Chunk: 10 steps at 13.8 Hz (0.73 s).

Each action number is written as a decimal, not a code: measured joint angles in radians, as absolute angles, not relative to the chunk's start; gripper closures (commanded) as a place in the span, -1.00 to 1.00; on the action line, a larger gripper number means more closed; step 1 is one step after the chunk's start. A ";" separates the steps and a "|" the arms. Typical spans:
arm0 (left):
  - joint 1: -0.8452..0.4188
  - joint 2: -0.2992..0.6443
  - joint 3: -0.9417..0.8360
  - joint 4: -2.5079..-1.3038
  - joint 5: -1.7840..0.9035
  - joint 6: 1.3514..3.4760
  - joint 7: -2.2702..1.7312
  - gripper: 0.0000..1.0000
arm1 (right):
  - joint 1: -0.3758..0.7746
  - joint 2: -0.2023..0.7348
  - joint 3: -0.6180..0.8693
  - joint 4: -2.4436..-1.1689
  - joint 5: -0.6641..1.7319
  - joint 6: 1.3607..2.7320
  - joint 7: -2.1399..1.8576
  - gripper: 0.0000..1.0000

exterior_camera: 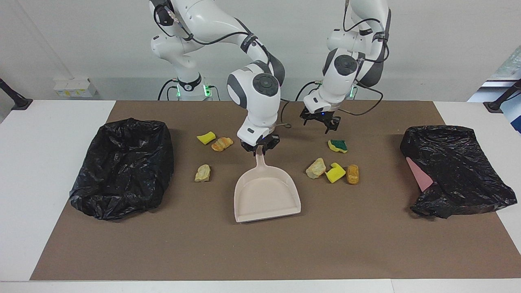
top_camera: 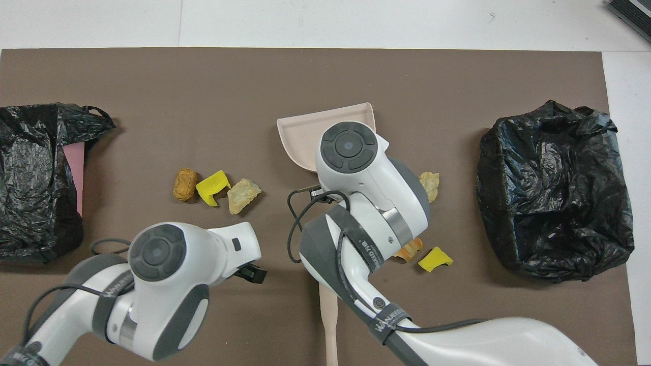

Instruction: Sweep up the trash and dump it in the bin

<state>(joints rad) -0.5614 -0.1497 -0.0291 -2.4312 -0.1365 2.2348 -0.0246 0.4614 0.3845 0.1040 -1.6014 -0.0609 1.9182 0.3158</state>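
The beige dustpan (exterior_camera: 266,195) is held mid-mat, its handle pointing at the robots; it also shows in the overhead view (top_camera: 305,134). My right gripper (exterior_camera: 259,147) is down at the handle, a finger on each side, closed on it. A yellow sponge bit (exterior_camera: 206,137), an orange bread piece (exterior_camera: 222,143) and a beige lump (exterior_camera: 202,173) lie toward the right arm's end. A green-backed sponge (exterior_camera: 338,145), a beige lump (exterior_camera: 316,168), a yellow bit (exterior_camera: 335,172) and an orange-brown piece (exterior_camera: 352,174) lie toward the left arm's end. My left gripper (exterior_camera: 321,123) hangs open over the mat by the green-backed sponge.
A bin lined with a black bag (exterior_camera: 122,167) stands at the right arm's end of the brown mat (exterior_camera: 260,252). A crumpled black bag (exterior_camera: 452,171) over something pink (exterior_camera: 419,175) lies at the left arm's end.
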 measured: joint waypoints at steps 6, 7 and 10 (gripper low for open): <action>-0.852 -0.167 -0.034 -2.462 -0.138 2.306 -0.418 -1.00 | 0.386 0.314 0.103 -1.606 -0.061 1.829 -0.212 1.00; -0.887 -0.172 -0.042 -2.462 -0.138 2.310 -0.478 -1.00 | 0.384 0.302 0.103 -1.611 -0.061 1.817 -0.266 1.00; -0.938 -0.173 -0.086 -2.464 -0.138 2.324 -0.603 -1.00 | 0.385 0.272 0.103 -1.652 -0.061 1.804 -0.393 1.00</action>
<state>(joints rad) -0.9378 -0.1731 -0.0857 -2.4642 -0.1383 2.3245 -0.6035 0.3847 0.2718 0.1035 -1.6519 -0.0614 1.8039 -0.3928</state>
